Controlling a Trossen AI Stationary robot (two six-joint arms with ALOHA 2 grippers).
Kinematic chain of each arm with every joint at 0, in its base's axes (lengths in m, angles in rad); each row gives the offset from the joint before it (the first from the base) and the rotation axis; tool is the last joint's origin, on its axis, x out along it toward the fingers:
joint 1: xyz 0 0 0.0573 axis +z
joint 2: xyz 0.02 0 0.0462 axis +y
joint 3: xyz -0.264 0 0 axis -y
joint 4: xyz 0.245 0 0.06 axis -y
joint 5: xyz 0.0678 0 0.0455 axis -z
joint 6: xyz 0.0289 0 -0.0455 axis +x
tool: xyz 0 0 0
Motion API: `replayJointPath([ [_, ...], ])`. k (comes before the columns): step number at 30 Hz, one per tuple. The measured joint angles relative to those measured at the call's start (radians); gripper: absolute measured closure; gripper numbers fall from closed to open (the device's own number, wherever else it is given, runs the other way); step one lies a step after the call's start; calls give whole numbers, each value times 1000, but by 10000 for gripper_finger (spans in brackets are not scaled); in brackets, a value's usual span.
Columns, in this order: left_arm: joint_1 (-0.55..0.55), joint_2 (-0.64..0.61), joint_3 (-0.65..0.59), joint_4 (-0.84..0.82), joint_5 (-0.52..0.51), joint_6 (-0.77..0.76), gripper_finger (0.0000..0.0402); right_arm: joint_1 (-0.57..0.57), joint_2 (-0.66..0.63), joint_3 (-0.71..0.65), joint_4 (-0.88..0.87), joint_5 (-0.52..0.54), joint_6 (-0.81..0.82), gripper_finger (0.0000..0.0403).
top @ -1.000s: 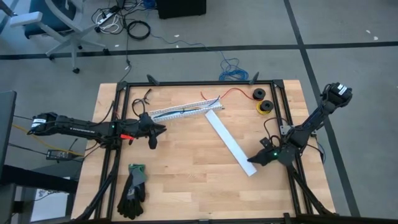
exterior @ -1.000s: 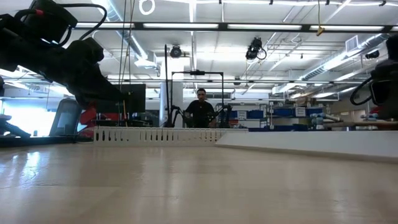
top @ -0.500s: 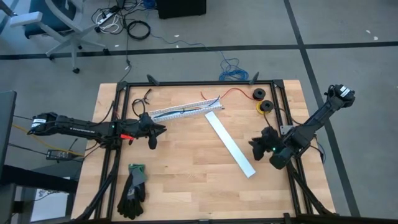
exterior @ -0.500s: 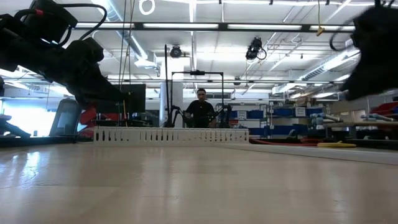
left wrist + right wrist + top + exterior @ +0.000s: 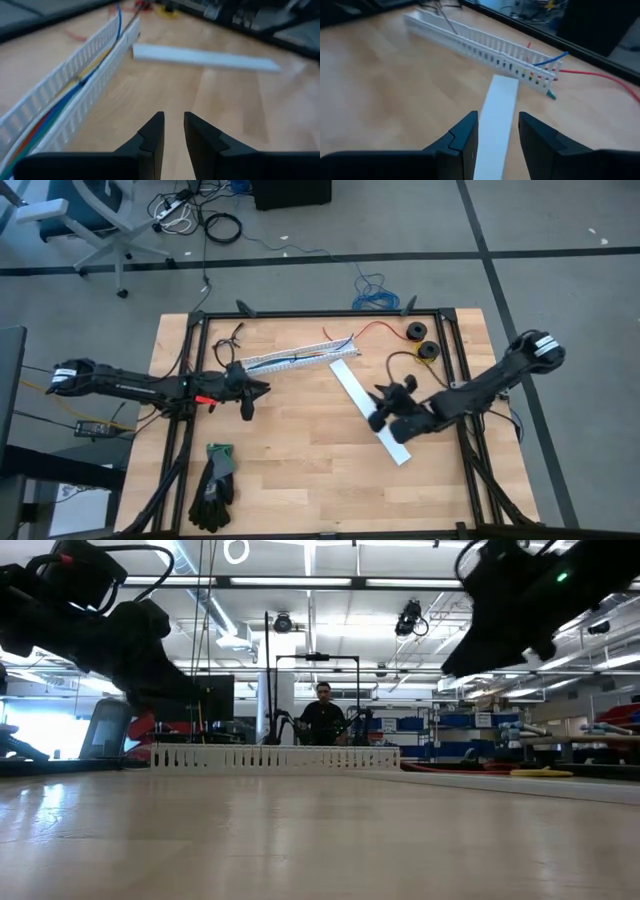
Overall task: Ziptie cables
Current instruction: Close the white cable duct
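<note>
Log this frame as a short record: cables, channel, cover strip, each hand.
cables: lying inside the slotted white channel
cover strip: flat on the table, slanting away from the channel's right end
left hand: beside the channel, slightly open, empty
right hand: over the cover strip, open, holding nothing
gloves: near the table's front left

Gloves (image 5: 214,485) near table edge; white cover strip (image 5: 366,408) mid-table.

Both hands empty, fingers parted: left hand (image 5: 257,389), right hand (image 5: 378,402).
</note>
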Motion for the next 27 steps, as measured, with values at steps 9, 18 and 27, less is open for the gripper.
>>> replayJointPath([
  [9,0,134,0,268,-5,98,319,-141,165,2,398,-98,-140,276],
  [18,3,303,8,476,-188,318,306,-247,210,1,476,-107,-306,274],
  [27,3,460,136,504,-258,494,247,-327,210,1,476,-112,-479,274],
])
